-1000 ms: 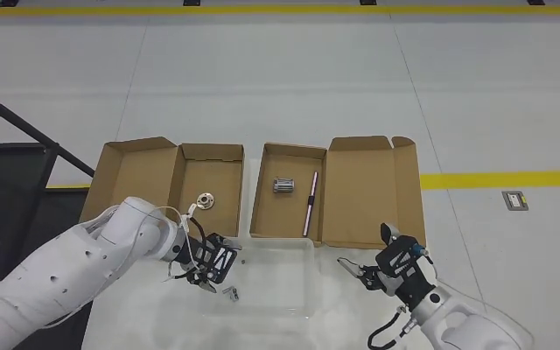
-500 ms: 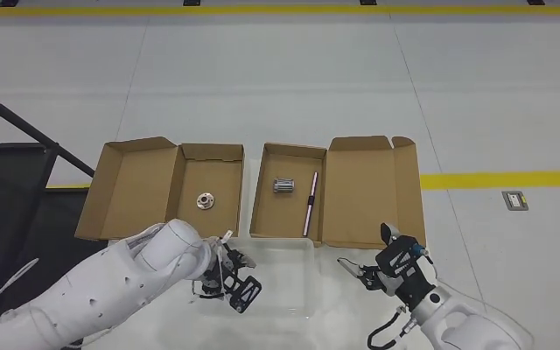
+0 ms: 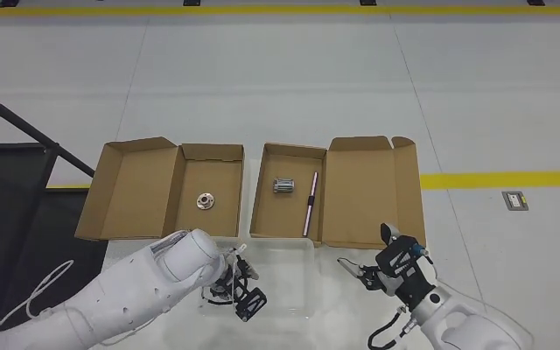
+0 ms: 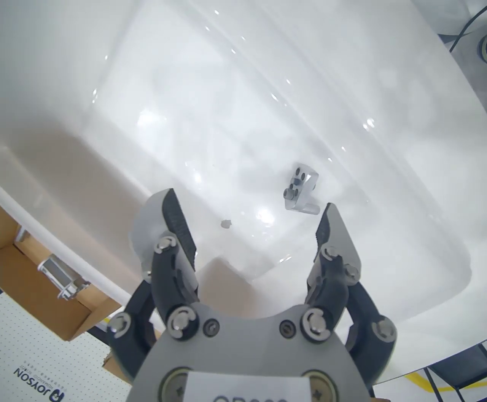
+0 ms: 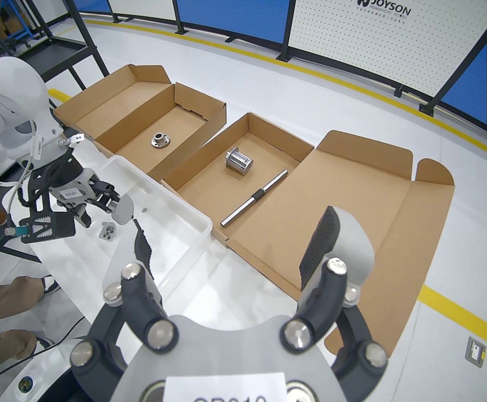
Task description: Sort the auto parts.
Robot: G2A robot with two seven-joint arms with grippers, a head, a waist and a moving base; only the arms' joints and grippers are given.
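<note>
Over the clear tub (image 4: pixel 114 114), the left fingers (image 4: pixel 179 224), spread wide, have slid nearer the bracket (image 4: pixel 300 186); right fingers (image 5: pixel 335 247) unmoved, also wide

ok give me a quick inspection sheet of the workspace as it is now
Surface: white table carrying a clear tray and two open boxes.
Job's things: bracket and a tiny bit in the tray; metal disc in the left box; roller and rod in the right box.
Clutter: nothing seen.
Grippers: left gripper open over the tray, near the bracket; right gripper open and empty, beside the right box.
Cables: white cable at the left wrist; black cable by the right arm.
Surroundings: yellow floor line, pegboard, black rack.
</note>
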